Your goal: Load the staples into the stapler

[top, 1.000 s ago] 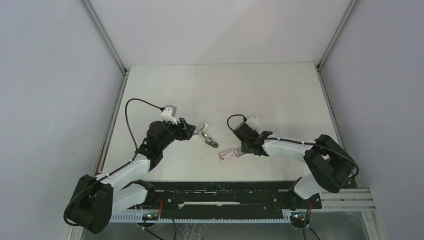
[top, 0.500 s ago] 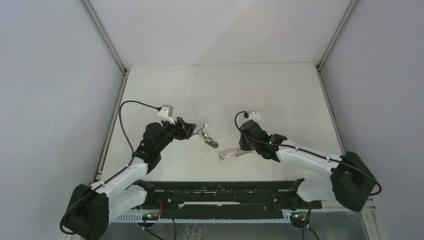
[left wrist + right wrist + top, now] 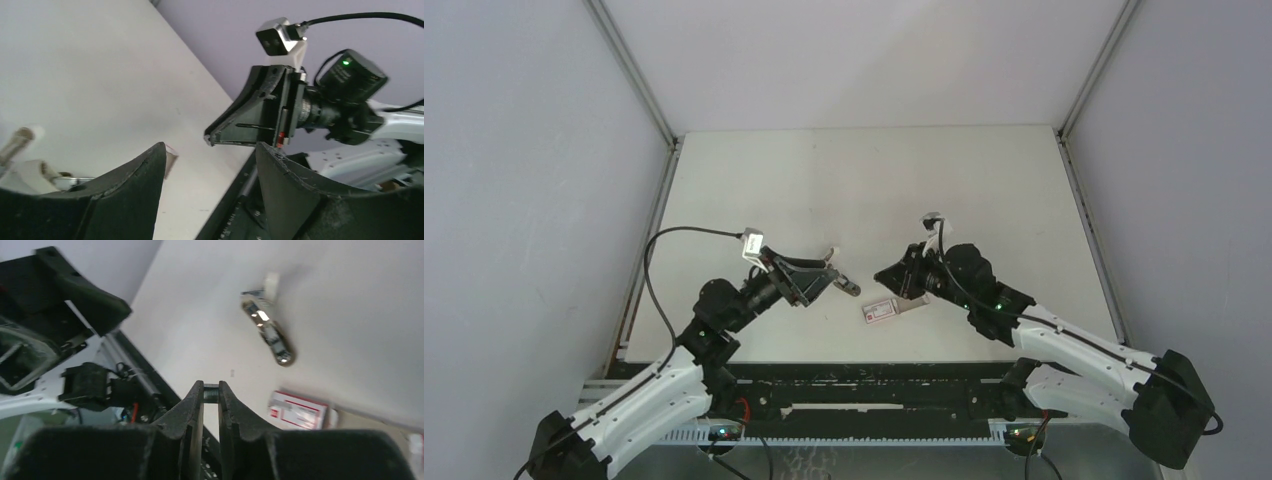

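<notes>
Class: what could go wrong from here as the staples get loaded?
1. The right hand pinches the small silvery-grey staple strip only at its fingertips; it may twist or drop.
2. The open left hand is not holding the open white plastic mini stapler, which may slide when pushed.

The stapler lies in the narrow gap between the left gripper and the right gripper, whose tips face each other. A box blocks the near side. Beyond them, the table offers open room.
</notes>
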### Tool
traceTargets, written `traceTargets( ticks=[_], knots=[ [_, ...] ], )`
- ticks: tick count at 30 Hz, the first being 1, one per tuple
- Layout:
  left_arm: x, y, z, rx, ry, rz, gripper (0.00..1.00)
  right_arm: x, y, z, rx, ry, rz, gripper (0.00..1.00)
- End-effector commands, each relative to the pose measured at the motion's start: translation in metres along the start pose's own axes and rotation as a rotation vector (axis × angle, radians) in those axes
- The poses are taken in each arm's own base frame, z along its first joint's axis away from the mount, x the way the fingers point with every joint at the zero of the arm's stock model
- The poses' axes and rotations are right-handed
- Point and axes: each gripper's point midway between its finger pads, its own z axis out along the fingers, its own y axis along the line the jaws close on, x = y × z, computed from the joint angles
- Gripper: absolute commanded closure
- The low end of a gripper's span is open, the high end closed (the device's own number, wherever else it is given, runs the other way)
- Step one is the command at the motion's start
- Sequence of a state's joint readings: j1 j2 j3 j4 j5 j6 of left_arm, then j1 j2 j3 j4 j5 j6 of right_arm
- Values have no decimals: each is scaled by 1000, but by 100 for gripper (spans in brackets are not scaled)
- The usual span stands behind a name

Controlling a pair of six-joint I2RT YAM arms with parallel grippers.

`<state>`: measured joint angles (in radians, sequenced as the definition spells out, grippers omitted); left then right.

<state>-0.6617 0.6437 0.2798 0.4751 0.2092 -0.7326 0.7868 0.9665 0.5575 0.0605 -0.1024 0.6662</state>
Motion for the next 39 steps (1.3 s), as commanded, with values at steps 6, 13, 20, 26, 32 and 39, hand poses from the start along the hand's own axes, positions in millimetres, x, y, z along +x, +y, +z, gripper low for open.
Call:
traceTargets(
  ticks=[6, 13, 20, 26, 32, 39],
  knots=[
    [20, -62, -13, 271, 131, -212, 29, -28, 105, -34, -509, -90, -16, 86],
    [18, -93, -18, 391, 174, -227, 35, -32, 125, -48, -604, -95, -13, 86],
    [15, -115, -18, 461, 194, -214, 42, -32, 136, -54, -660, -93, -15, 86],
    [11, -125, -14, 487, 194, -218, 47, -30, 138, -55, -669, -86, -25, 86],
    [4, -135, -12, 532, 175, -244, 51, -26, 139, -54, -677, -71, -30, 86],
    [5, -134, -9, 529, 178, -255, 59, -25, 139, -55, -683, -67, -31, 86]
  ],
)
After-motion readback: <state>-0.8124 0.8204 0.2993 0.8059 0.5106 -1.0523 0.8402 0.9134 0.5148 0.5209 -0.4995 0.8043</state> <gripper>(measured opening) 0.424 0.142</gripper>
